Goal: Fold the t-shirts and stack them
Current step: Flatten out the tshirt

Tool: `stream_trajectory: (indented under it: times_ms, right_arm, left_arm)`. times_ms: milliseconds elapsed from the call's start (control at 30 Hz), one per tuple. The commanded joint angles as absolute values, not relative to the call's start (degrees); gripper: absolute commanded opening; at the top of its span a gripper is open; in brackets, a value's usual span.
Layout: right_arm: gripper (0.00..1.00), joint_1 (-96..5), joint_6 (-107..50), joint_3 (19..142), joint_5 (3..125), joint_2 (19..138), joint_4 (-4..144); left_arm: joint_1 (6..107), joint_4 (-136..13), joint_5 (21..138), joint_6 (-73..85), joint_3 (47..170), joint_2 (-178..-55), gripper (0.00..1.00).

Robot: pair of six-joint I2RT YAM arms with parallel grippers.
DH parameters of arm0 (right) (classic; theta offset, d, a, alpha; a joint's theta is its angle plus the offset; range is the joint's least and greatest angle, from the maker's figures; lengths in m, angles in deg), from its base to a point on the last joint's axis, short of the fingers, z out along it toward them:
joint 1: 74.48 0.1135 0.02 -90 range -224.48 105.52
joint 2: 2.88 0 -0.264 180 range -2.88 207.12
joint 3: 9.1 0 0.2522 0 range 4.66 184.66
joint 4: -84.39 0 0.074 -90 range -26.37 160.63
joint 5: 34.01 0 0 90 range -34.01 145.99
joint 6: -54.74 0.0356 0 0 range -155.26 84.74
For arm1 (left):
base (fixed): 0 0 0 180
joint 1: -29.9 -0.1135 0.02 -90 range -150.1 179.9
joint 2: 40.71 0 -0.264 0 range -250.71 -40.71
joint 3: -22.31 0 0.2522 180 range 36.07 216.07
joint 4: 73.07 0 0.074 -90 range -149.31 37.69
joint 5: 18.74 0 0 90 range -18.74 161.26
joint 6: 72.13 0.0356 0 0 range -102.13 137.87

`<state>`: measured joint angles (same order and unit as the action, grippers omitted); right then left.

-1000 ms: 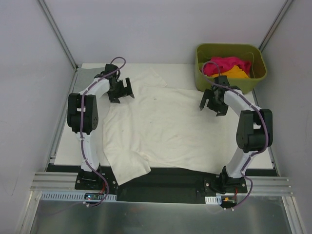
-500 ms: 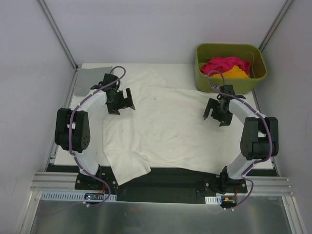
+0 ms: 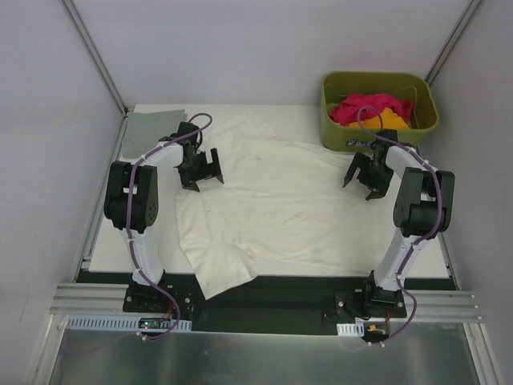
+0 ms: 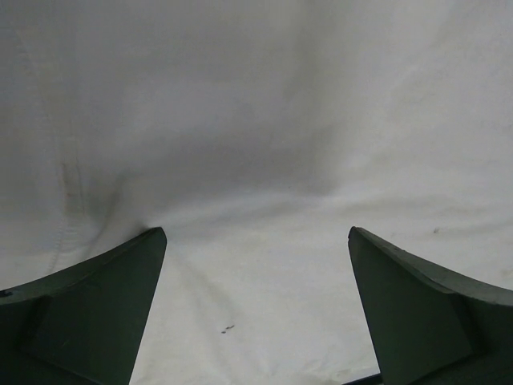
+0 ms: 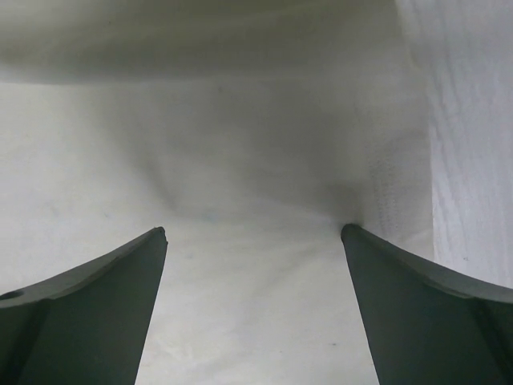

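A large cream-white t-shirt (image 3: pixel 276 204) lies spread over the table, with a rumpled flap hanging at the near left corner. My left gripper (image 3: pixel 203 172) is open, with both fingertips pressed on the shirt's left part; its wrist view (image 4: pixel 256 234) shows cloth between the jaws. My right gripper (image 3: pixel 365 176) is open on the shirt's right edge, its fingertips on the cloth (image 5: pixel 253 233) beside a hem. A grey t-shirt (image 3: pixel 152 126) lies flat at the far left. Magenta (image 3: pixel 385 103) and orange (image 3: pixel 397 121) t-shirts sit in the basket.
The olive-green basket (image 3: pixel 328 104) stands at the far right corner, just behind my right arm. White walls with metal posts close in the table on three sides. A black rail runs along the near edge.
My right gripper moved right. The cream shirt shifted away from the near edge and its near-left flap slid right. The left gripper also moved while its arm changed pose.
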<state>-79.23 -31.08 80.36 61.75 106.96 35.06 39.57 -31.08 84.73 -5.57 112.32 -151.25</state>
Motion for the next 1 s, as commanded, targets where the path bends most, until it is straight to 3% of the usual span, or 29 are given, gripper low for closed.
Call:
stream_trajectory:
  times_ms: [0, 233, 433, 967]
  right_arm:
    - [0.97, -81.6, -33.2, 83.0, 62.8, 111.7, 34.7]
    - [0.97, -81.9, -33.4, 86.3, 63.1, 112.5, 33.8]
    - [0.97, -81.9, -34.2, 86.0, 64.3, 105.8, 32.9]
    - [0.97, -81.0, -33.8, 61.6, 64.6, 72.3, 34.8]
  left_arm:
    - [38.5, -31.8, 85.8, -4.4, 117.1, -156.7, 0.99]
    - [37.9, -31.4, 88.2, -3.2, 123.9, -160.7, 0.99]
    - [37.9, -30.7, 88.0, -3.6, 122.4, -153.6, 0.99]
    - [47.4, -22.5, 84.3, -21.4, 80.8, -106.2, 0.99]
